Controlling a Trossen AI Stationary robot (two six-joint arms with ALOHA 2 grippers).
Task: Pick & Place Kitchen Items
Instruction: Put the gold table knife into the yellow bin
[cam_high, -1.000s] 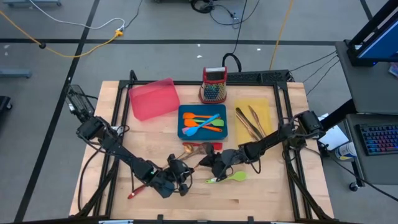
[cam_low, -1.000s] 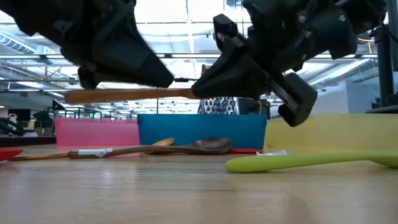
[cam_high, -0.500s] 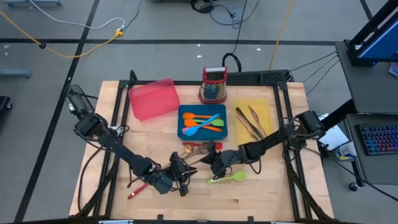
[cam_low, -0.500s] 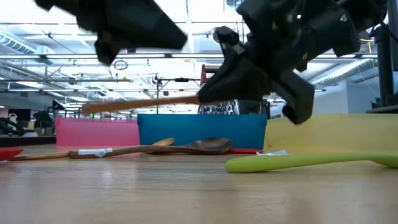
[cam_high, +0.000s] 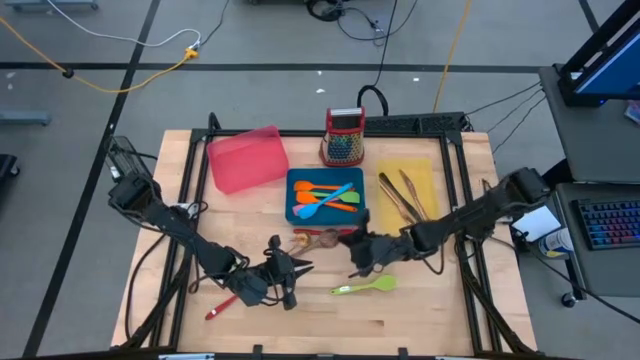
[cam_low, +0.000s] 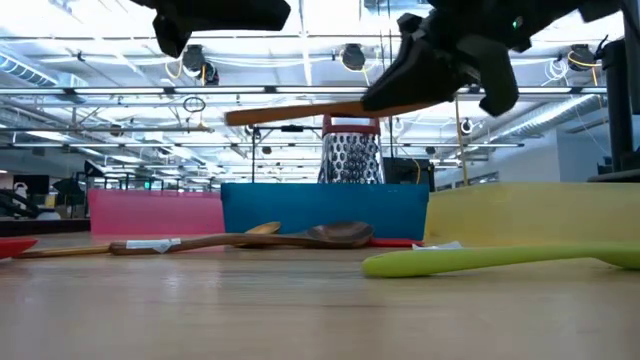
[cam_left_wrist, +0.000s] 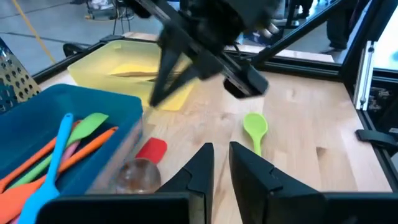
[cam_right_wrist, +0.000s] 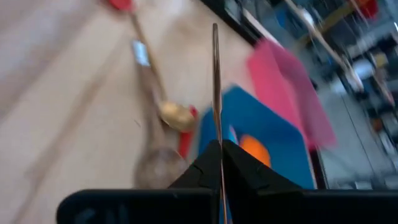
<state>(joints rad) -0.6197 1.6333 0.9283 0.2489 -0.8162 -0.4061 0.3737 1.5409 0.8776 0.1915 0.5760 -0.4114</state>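
My right pincer (cam_high: 352, 252) is clenched on a wooden-handled utensil (cam_low: 300, 112), which the low view shows lifted well clear of the worktop (cam_high: 420, 310), near level, its free end pointing across toward my left arm. I judge this the carry step: the piece is picked and not yet placed. Its mates look sorted by kind, the silicone tools in the blue tray (cam_high: 326, 213) and long wooden pieces in the yellow tray (cam_high: 425, 175), so my next move probably calls for swinging it over the yellow tray and lowering before I let go. My left pincer (cam_high: 284, 270) hovers just beside, fingers nearly together and holding nothing. A green spatula (cam_high: 366, 286), two wooden spoons (cam_low: 240, 238) and a red utensil (cam_high: 221, 306) lie on the worktop.
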